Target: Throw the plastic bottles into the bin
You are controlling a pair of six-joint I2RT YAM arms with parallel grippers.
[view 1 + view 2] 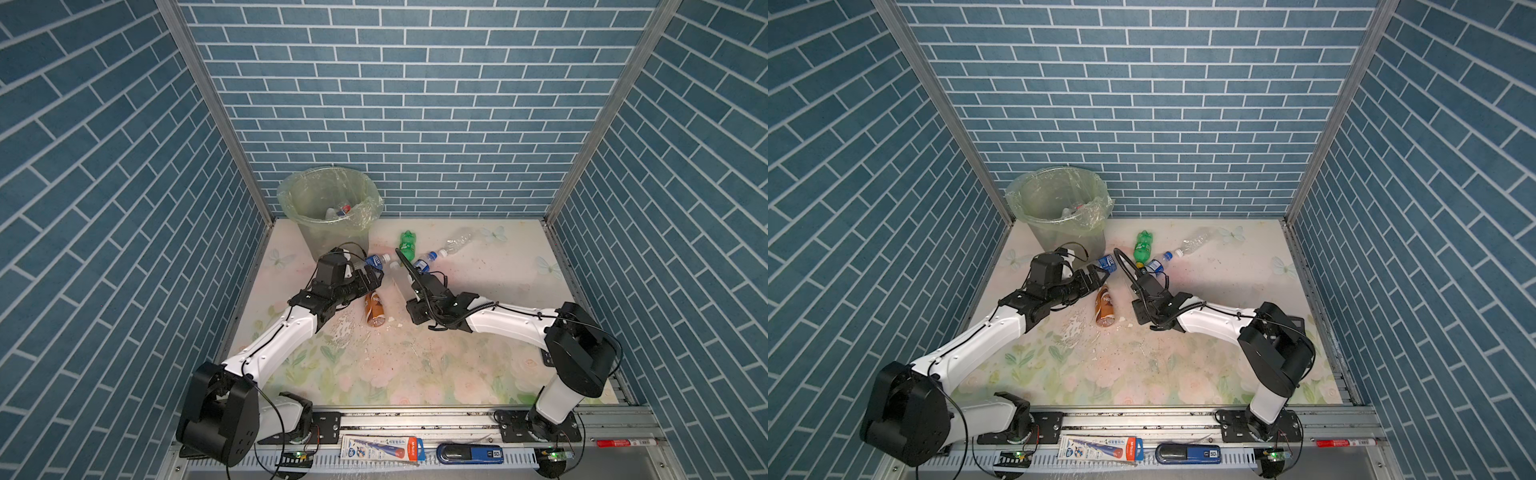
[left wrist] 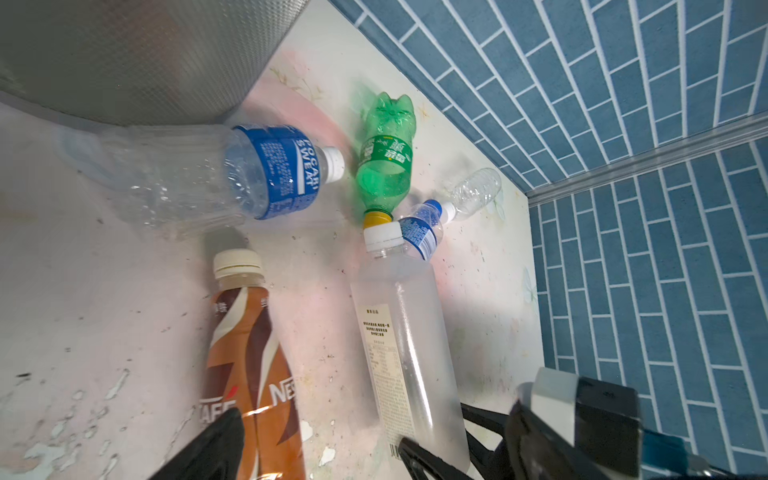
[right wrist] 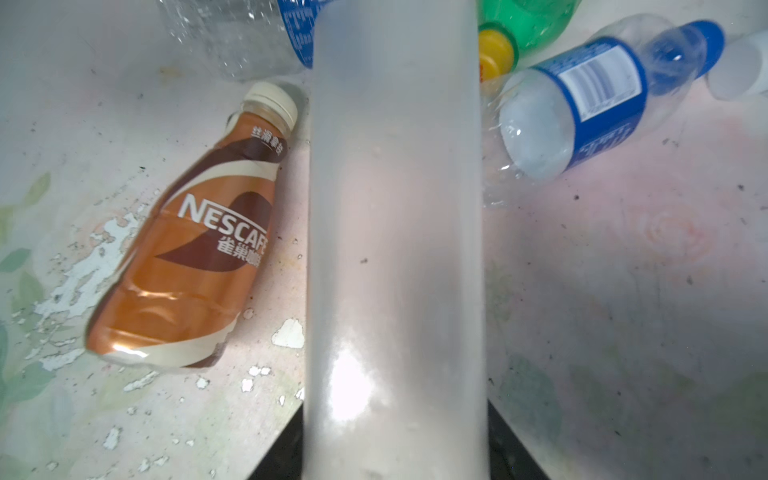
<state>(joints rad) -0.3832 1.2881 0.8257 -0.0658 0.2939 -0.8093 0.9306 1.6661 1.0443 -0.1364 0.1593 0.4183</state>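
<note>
The right gripper is clamped on the tall frosted translucent plastic bottle held above the floral tabletop, the left gripper spread wide above the brown coffee bottle, both near the round green-lined plastic bin.

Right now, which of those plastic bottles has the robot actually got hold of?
The tall frosted white bottle with the white cap: the right gripper clamps its base, while the rest lie loose.
</note>
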